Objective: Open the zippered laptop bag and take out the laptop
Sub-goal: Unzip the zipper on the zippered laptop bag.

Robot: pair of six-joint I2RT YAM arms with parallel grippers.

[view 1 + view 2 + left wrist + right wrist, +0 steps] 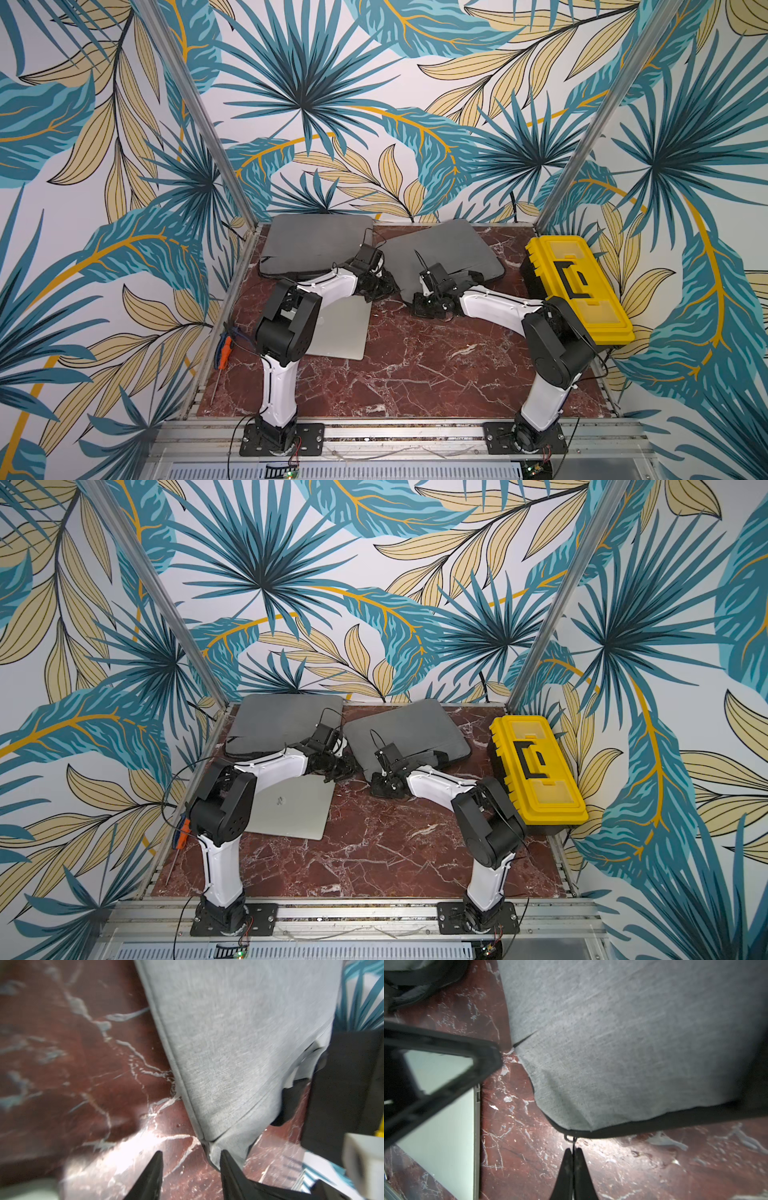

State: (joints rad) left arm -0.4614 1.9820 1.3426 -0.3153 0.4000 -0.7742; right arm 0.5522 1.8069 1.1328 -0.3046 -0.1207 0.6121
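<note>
Bag (451, 249) lay in both top views just beyond left gripper (378, 289) and right gripper (430, 305), long edge slanting across them; forearms stretched low, forward. Left wrist: fingers (154, 1169) apart, bag corner touching 1. Right wrist: fingers (566, 1161) clamped on zip pull (572, 1140), zip edge running sideways; laptop (446, 1126) bare beside.

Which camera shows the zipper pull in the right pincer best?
The right wrist view: the zipper pull sits at the bag's corner, pinched in the shut right pincer. In both top views the right arm hides it; the left wrist view misses it.
</note>
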